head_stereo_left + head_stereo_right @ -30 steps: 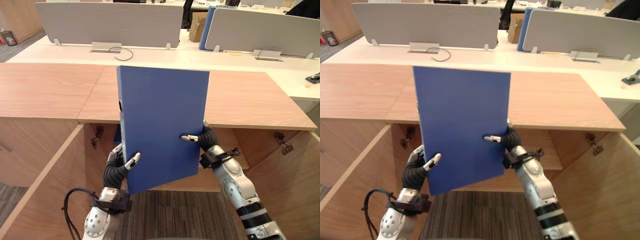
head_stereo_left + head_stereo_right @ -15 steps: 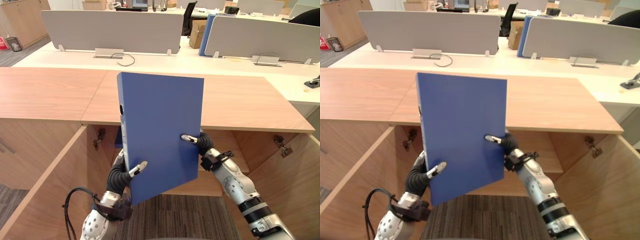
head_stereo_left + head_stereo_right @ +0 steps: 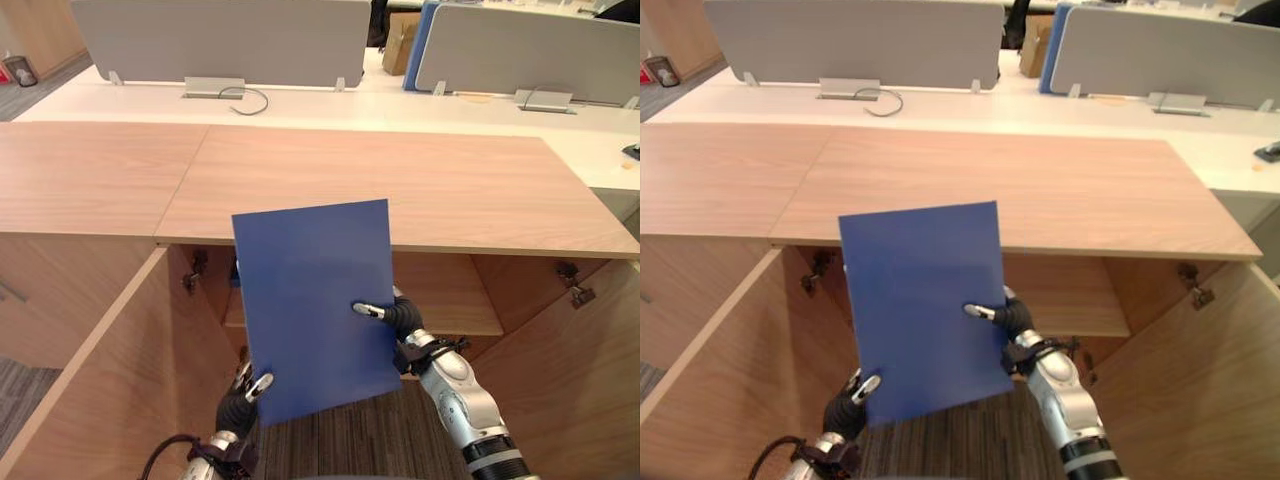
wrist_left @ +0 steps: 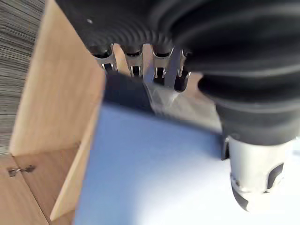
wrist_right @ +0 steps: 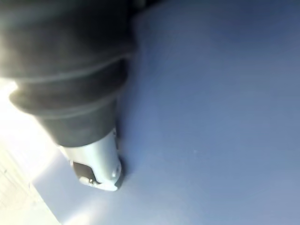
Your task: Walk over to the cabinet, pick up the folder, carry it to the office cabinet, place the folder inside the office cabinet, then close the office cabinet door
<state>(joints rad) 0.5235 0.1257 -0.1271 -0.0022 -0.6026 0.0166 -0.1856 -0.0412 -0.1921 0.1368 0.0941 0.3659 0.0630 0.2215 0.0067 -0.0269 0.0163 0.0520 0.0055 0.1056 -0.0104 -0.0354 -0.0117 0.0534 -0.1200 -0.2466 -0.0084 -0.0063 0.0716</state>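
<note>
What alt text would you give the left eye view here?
A blue folder is held up before the open office cabinet, the left hand pinching its lower corner, the right hand its right edge.

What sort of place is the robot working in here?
Most likely an open-plan office: grey divider screens stand on long white desks at the back, a low wooden cabinet stands open in front, and a blue folder is held up before it.
</note>
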